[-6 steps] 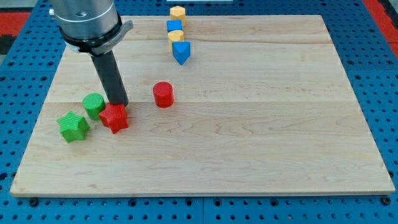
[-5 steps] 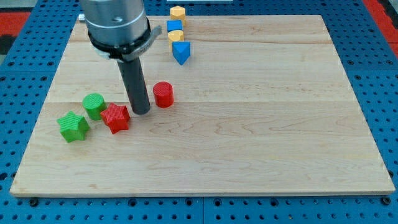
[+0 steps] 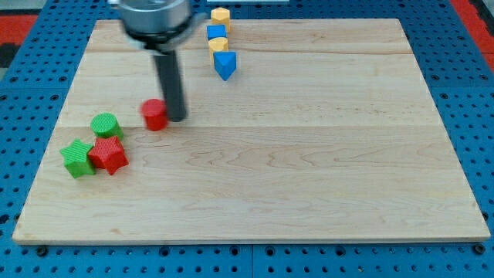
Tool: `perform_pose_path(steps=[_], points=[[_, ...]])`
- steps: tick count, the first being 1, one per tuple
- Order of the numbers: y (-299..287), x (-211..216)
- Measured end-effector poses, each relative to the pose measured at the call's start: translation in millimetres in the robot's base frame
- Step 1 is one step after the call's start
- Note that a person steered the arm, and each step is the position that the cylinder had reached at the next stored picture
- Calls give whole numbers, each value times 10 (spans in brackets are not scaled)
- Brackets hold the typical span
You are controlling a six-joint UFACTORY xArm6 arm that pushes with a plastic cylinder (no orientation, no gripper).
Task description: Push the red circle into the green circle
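Note:
The red circle sits on the wooden board at the view's left of centre. My tip rests right against its right side. The green circle lies further to the view's left, a gap away from the red circle. A red star sits just below the green circle, and a green star touches the red star's left side.
At the view's top stand a yellow block, a blue block, a second yellow block and a blue block in a short column. The wooden board lies on a blue pegboard.
My tip moved from beside the red star to the red circle's right side. The red circle slid left toward the green circle. The red star, green circle and green star shifted left.

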State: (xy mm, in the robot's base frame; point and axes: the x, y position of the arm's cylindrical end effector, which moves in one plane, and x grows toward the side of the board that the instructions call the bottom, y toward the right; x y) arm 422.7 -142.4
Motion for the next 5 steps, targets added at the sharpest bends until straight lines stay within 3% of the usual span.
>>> perform_pose_path(steps=[1,2,3,5], points=[[-282,-28],[-374,-452],[-750,-477],[-812,-117]])
